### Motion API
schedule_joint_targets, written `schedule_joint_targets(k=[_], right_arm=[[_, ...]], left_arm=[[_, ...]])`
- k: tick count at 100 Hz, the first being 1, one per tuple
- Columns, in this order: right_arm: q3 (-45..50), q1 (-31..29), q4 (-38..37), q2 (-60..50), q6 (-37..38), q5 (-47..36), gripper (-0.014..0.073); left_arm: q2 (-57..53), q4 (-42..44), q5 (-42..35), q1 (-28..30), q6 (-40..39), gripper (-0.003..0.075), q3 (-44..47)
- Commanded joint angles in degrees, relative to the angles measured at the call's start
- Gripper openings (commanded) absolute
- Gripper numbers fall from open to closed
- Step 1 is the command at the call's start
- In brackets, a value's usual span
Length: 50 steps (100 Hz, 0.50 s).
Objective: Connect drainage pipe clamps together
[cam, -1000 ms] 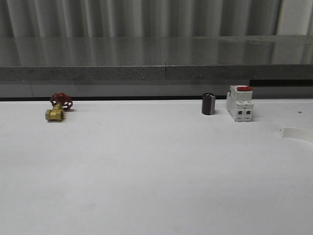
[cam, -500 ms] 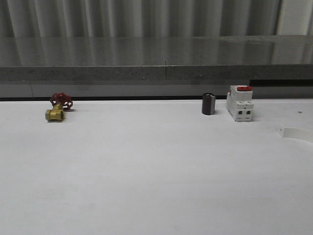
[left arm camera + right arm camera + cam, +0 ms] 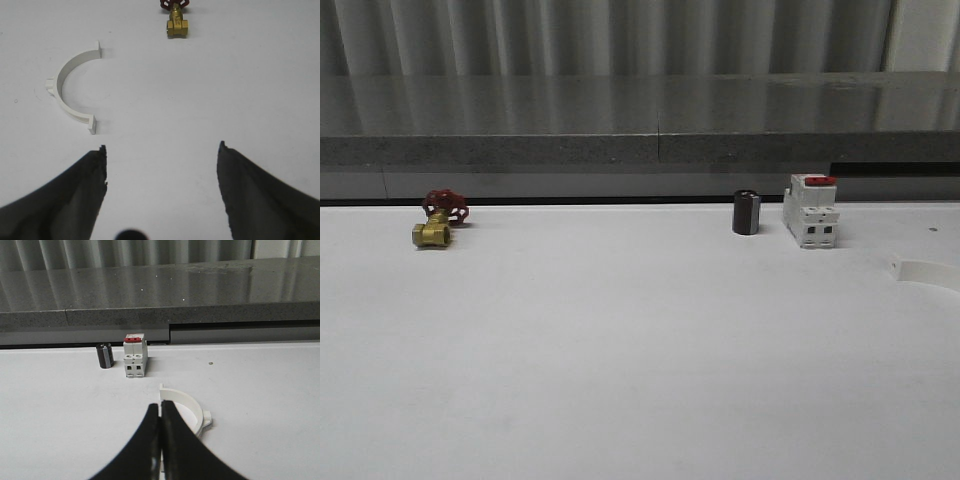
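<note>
One white half-ring drainage pipe clamp point(image 3: 70, 87) lies flat on the white table, ahead and to one side of my left gripper point(image 3: 162, 150). That gripper is open, its dark fingers wide apart with only bare table between them. The other clamp point(image 3: 192, 407) sits just behind my right gripper point(image 3: 161, 407), which is shut with nothing between its fingertips. In the front view this clamp point(image 3: 925, 270) pokes in at the right edge of the table.
A brass valve with a red handwheel point(image 3: 438, 220) rests at the back left, also ahead of the left gripper point(image 3: 176, 22). A black cylinder point(image 3: 746, 212) and a white breaker with a red top point(image 3: 810, 212) stand at the back right. A grey ledge point(image 3: 640, 150) runs behind the table.
In the front view the clamp at the right edge looks the same as one second ago. Nothing there moved.
</note>
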Motion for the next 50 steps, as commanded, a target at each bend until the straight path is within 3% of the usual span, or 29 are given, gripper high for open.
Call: schedule_joint_targets(k=[1,21,50], right_arm=[[-0.83,-0.33,-0.60,-1.12,-0.03,-4.78,-0.0118],[-0.83,-0.33,-0.60,-1.12,-0.03,-4.78,-0.0118],[-0.83,-0.33,-0.60,-1.12,-0.03,-4.78,-0.0118]], left_arm=[[1.65,1.61,-4.47,0.40,-3.72,0.0505,-2.65],[15.26,4.55,-2.26,7.97,-5.50,0.0505,-10.40],[39.99,4.20,-0.75,14.63,2.51,0.0505,-24.72]])
